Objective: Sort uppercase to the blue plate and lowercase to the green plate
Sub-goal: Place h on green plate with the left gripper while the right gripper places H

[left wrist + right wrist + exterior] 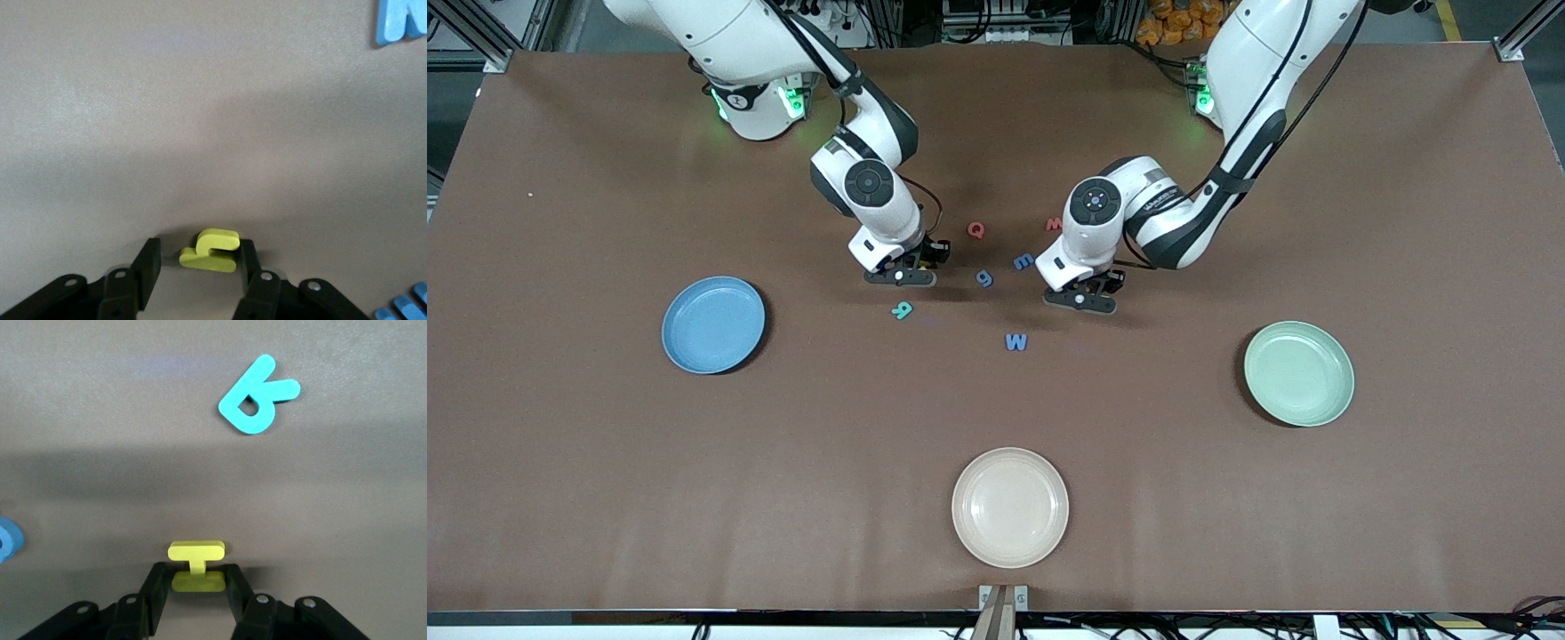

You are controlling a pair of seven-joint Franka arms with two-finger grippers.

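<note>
Yellow foam capital H (195, 565), lying flat on the brown table: it sits between the black fingers (155, 595) of the right gripper (900, 276), which press on one bar of the letter from both sides, the other bar projecting past the fingertips. Yellow foam lowercase h (211, 251), also flat on the table: it lies between the fingers (145, 272) of the left gripper (1080, 300); one finger touches the letter's edge, the other stands just apart from it, so the fingers are partly spread and the letter is not yet pinched.

Landmark: small blue foam lowercase g (984, 278), midway between the two grippers. The right gripper is low over the table beside the g toward the right arm's end; the left gripper is likewise low toward the left arm's end. Teal foam capital R (903, 309) lies nearer the front camera than the g, near the right gripper. Blue foam capital W (1016, 341) lies nearer the camera still. Blue foam lowercase m (1024, 260) lies just beside the g, slightly farther. Red foam capital Q (976, 229) and red foam capital M (1054, 223) lie farther from the camera than the g.

Round blue plate (713, 324): well apart from the g, toward the right arm's end. Round pale green plate (1298, 372): well apart, toward the left arm's end. Round beige plate (1009, 507): well nearer the camera than the g. No letter lies on any plate.
</note>
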